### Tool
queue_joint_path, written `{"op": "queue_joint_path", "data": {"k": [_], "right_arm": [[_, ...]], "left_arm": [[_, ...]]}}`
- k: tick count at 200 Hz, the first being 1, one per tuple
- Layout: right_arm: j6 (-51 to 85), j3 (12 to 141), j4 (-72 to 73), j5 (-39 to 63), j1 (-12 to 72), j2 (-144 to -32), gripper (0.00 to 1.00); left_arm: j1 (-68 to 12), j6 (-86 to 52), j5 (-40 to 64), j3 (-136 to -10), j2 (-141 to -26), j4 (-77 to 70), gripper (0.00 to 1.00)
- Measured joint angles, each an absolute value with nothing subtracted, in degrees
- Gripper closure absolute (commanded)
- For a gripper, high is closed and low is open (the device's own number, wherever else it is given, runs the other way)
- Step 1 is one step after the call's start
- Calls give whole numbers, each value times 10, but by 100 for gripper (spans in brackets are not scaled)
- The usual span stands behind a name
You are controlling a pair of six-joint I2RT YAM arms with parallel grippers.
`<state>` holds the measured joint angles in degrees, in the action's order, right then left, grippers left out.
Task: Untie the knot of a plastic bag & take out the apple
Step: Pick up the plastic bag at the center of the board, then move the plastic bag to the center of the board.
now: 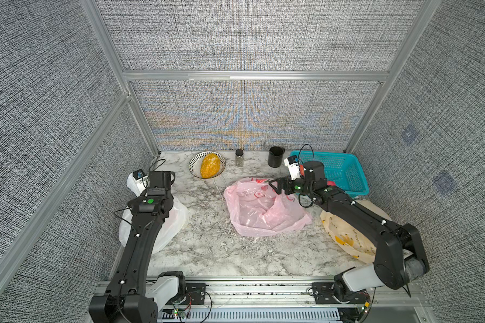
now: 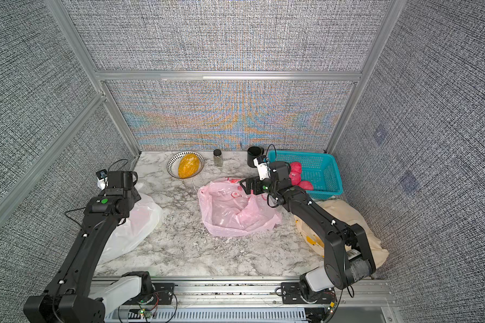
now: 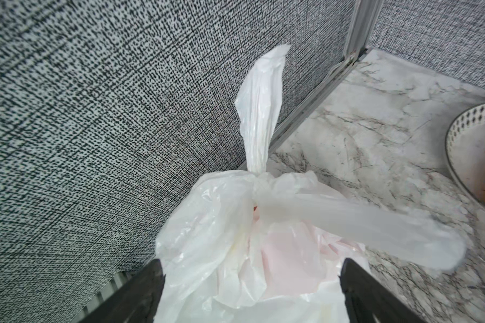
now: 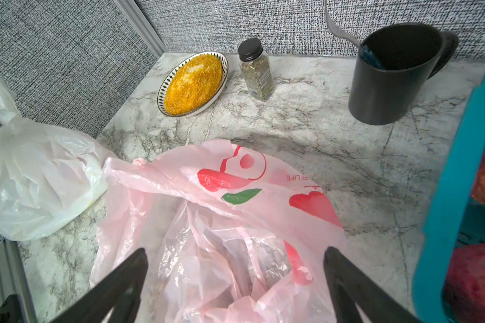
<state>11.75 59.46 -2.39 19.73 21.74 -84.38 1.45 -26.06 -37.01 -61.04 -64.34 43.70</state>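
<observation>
A marble table (image 1: 207, 251) sits inside grey fabric walls, with two black robot arms reaching in from the near edge; the left gripper (image 3: 251, 263) hangs over a white plastic bag (image 1: 177, 221) at the table's left edge, its jaws spread wide to either side of the bag's top and pinching nothing; the bag's knot (image 3: 259, 181) is tied, with two twisted ears sticking out of it; a faint pink shape shows through the plastic, but what it is cannot be told; the right gripper (image 4: 235, 251) hovers, jaws equally wide, above a crumpled pink bag (image 1: 261, 212) lying open mid-table; red apples (image 2: 296, 168) sit in a blue basket (image 2: 319, 167) at the far right corner; along the back wall stand a bowl (image 1: 193, 163) of something yellow, a spice jar (image 1: 239, 158) and a black cup (image 1: 275, 158); a pale yellow bag (image 1: 345, 237) lies under the right arm.
</observation>
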Motion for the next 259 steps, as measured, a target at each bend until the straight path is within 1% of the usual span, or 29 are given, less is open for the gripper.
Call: {"op": "queue_joint_path", "data": {"k": [24, 69, 85, 97, 109, 118, 155, 160, 166, 175, 207, 259], "right_arm": [[112, 588, -37, 198, 218, -844, 2], [99, 584, -46, 197, 218, -844, 2], [97, 584, -54, 197, 219, -844, 2], [96, 584, -58, 196, 219, -844, 2], [95, 584, -60, 193, 219, -844, 2], [95, 584, -61, 192, 219, -844, 2], [93, 584, -62, 192, 219, -843, 2], [93, 584, -62, 192, 219, -842, 2], [93, 584, -62, 192, 219, -842, 2], [93, 584, -62, 192, 219, -842, 2], [93, 584, -64, 192, 219, -849, 2], [94, 577, -75, 193, 231, -878, 3]], "left_arm": [[77, -228, -339, -607, -674, 409, 0], [164, -171, -295, -585, -695, 364, 0], [178, -164, -282, -583, -706, 355, 0], [181, -161, -268, -583, -718, 351, 3], [185, -161, -257, -582, -732, 348, 10], [188, -164, -252, -581, -744, 348, 18], [190, -181, -210, -574, -782, 347, 71], [190, -185, -206, -574, -785, 348, 75], [190, -185, -201, -575, -788, 349, 83], [191, -187, -189, -578, -793, 353, 99], [191, -194, -154, -578, -784, 357, 100], [178, -195, -80, -552, -689, 357, 100]]}}
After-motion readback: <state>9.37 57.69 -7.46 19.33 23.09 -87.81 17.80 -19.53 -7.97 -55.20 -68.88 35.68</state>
